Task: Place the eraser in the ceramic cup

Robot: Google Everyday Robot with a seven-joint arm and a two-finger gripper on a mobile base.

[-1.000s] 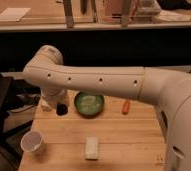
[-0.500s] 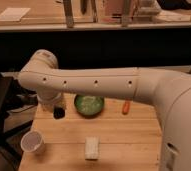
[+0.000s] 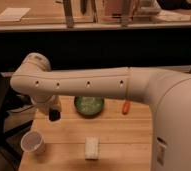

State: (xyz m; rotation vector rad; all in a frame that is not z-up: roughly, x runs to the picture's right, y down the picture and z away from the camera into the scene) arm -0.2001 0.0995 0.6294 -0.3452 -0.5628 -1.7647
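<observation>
Hanging from the wrist of the arm (image 3: 89,85), the tool (image 3: 53,113) is logged over the left rear part of the desk (image 3: 134,140).

- Change: over the last second the tool has been carried a little leftward and nearer the front, off the rear edge and toward the ceramic cup (image 3: 33,142). Everything lying on the desk is unmoved. This is judged to be the carry phase, with the release into the cup not yet made.
- Tool state: how far it is open cannot be told. A small black block at its tip is taken to be the eraser (image 3: 54,117), apparently held clear of the desk. No other black piece is seen lying loose.
- Arm: smooth, pale, tubular casing dotted with small dark holes.
- Ceramic cup: white, handleless, slightly tapered with a round open rim, standing upright at the front left, apart from the tool.
- Green bowl (image 3: 89,105): round and shallow, just right of the tool.
- Pale block (image 3: 92,148): rectangular, matte, lying near the front centre.
- Orange stick (image 3: 125,106): slim and short, right of the bowl.
- Desk: light wooden planks with visible grain.
</observation>
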